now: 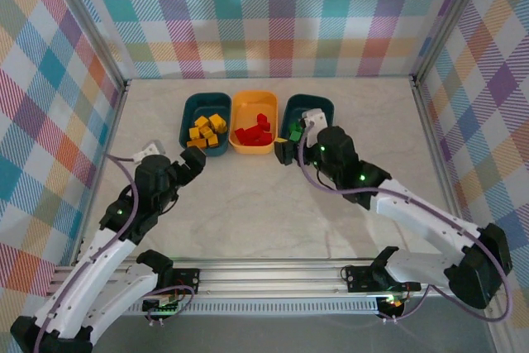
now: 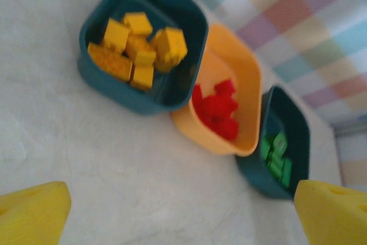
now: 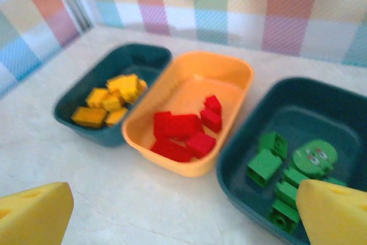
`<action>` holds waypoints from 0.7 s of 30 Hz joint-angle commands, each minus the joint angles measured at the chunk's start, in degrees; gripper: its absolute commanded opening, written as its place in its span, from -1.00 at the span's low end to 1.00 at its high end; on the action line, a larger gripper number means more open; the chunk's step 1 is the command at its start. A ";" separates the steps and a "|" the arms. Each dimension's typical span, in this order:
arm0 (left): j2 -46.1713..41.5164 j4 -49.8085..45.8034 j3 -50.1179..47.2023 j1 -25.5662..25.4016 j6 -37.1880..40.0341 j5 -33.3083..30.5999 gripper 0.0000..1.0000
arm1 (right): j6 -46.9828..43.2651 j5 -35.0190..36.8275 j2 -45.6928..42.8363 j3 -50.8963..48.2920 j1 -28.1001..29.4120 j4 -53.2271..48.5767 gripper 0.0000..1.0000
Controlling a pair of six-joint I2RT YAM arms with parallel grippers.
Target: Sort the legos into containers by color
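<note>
Printing: a face on a round green piece, too blurred for me to read more. Landmark was the orange-yellow bin, which held the red bricks. The yellow bricks lay in the left teal bin and the green bricks in the right teal bin. I saw the greens plainly from the right wrist; from above the arm covered some of them. The bins' long axes ran away from the bases. The left gripper sat near-left of the landmark and the right gripper near-right, both with fingers spread.
</note>
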 commanded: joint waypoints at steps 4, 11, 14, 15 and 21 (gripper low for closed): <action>2.11 5.58 -0.44 0.03 4.94 -18.47 1.00 | -2.60 8.46 0.40 -5.06 -2.31 8.79 0.99; 3.24 54.58 -20.43 1.59 39.22 -24.64 1.00 | -12.76 -4.74 4.63 -14.08 -13.15 30.93 0.99; 7.66 56.15 -23.51 8.21 41.67 -19.96 1.00 | -14.87 -10.62 4.67 -18.91 -17.32 38.66 0.99; 8.99 54.89 -23.41 9.84 41.80 -19.02 1.00 | -15.07 -10.75 4.61 -20.48 -18.24 41.19 0.99; 25.57 66.54 -25.26 13.64 42.58 -16.59 1.00 | -24.86 -7.11 4.79 -24.26 -21.71 40.89 0.99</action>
